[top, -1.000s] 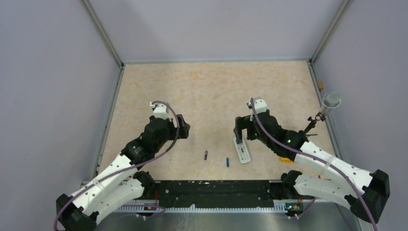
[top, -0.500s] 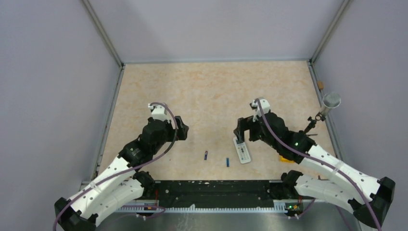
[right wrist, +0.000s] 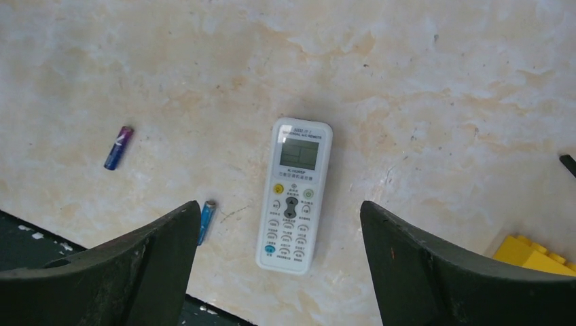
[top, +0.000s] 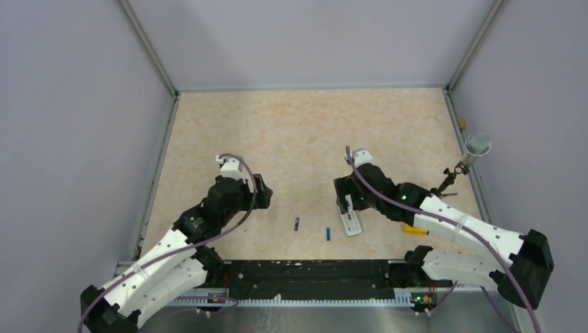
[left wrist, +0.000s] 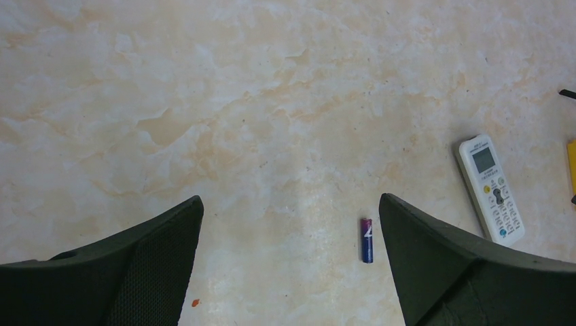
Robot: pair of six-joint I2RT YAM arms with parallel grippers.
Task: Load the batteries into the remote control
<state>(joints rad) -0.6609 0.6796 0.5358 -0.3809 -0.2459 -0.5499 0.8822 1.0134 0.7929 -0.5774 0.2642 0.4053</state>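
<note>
The remote control (top: 349,220) lies face up, buttons showing, on the beige table near the front edge; it also shows in the right wrist view (right wrist: 295,195) and the left wrist view (left wrist: 490,188). Two blue batteries lie left of it: one (top: 297,224) (left wrist: 367,240) (right wrist: 118,147) farther left, the other (top: 327,233) (right wrist: 206,219) close beside the remote. My right gripper (top: 344,198) (right wrist: 279,204) is open and empty, hovering over the remote with one finger to each side. My left gripper (top: 262,192) (left wrist: 291,200) is open and empty, above bare table left of the far-left battery.
A yellow block (top: 414,227) (right wrist: 536,257) lies right of the remote, partly under my right arm. A small stand with a round metal head (top: 477,146) is at the right wall. A black strip (top: 312,270) runs along the near edge.
My right gripper has shifted toward the near edge, over the remote. My left gripper has drawn slightly toward the near edge. Remote and batteries have not moved.
</note>
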